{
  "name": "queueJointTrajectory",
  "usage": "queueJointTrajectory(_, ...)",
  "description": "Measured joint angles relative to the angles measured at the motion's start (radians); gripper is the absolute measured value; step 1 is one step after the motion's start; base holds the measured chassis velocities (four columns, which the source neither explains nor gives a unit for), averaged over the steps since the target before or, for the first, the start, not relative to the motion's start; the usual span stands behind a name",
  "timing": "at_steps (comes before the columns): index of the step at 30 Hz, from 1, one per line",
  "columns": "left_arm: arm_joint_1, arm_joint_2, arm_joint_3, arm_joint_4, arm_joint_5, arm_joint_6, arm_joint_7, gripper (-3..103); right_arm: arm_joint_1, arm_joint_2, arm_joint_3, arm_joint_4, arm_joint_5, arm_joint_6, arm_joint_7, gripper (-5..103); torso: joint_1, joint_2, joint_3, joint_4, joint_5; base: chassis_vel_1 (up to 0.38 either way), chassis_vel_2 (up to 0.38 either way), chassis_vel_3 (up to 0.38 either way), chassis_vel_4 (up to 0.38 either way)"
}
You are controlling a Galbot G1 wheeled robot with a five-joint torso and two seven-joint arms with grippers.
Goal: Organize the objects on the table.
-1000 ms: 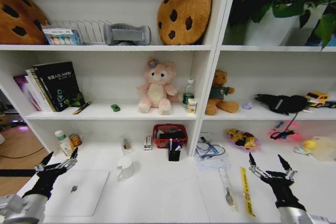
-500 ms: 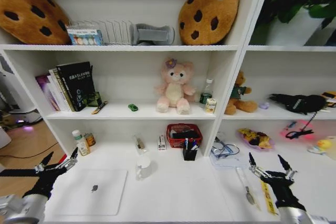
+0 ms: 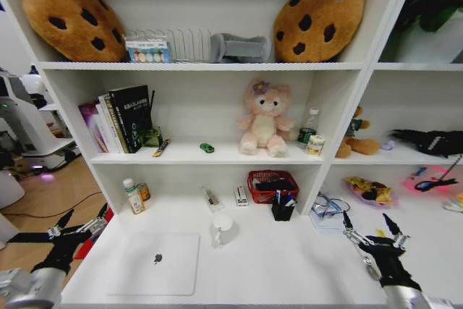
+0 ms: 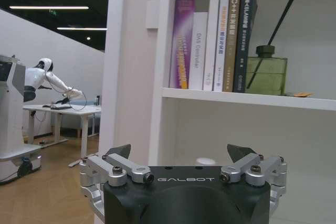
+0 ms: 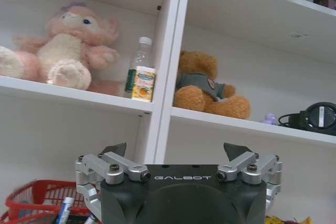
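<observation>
A silver laptop (image 3: 158,262) lies closed on the white table (image 3: 289,265), front left. Pens stand in a black holder (image 3: 282,209) beside a red basket (image 3: 273,184). A tiny green toy car (image 3: 207,147) sits on the shelf above. My left gripper (image 3: 85,213) hovers open off the table's left end, left of the laptop, with nothing between its fingers. In the left wrist view that gripper (image 4: 181,153) faces books (image 4: 212,35) on the shelf. My right gripper (image 3: 365,218) hangs open and empty over the table's right part. In its wrist view it (image 5: 177,150) faces the plush toys.
A white mug (image 3: 222,228) stands mid-table, two small bottles (image 3: 134,195) at the back left, a tangle of cables (image 3: 327,208) right of the pen holder. Shelf boards (image 3: 202,155) overhang the table's rear. Left of the table are wooden floor and another robot (image 3: 22,121).
The whole picture has shifted to the right, so the camera has turned left. The laptop now sits nearer the centre. Both grippers hold the same open pose.
</observation>
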Motion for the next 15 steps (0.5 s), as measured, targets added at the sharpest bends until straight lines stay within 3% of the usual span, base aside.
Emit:
queueJointTrajectory(8, 0.0, 0.0, 0.0, 0.0, 0.0, 0.0, 0.0, 100, 0.0, 0.0, 0.0, 0.0, 0.0, 0.0, 0.0, 100, 0.0, 0.0, 0.0, -0.0005, -0.0001, 0.138, 0.129, -0.133, -0.133)
queueJointTrajectory(15, 0.0, 0.0, 0.0, 0.0, 0.0, 0.0, 0.0, 100, 0.0, 0.0, 0.0, 0.0, 0.0, 0.0, 0.0, 100, 0.0, 0.0, 0.0, -0.0004, 0.0009, 0.015, 0.015, -0.027, -0.013)
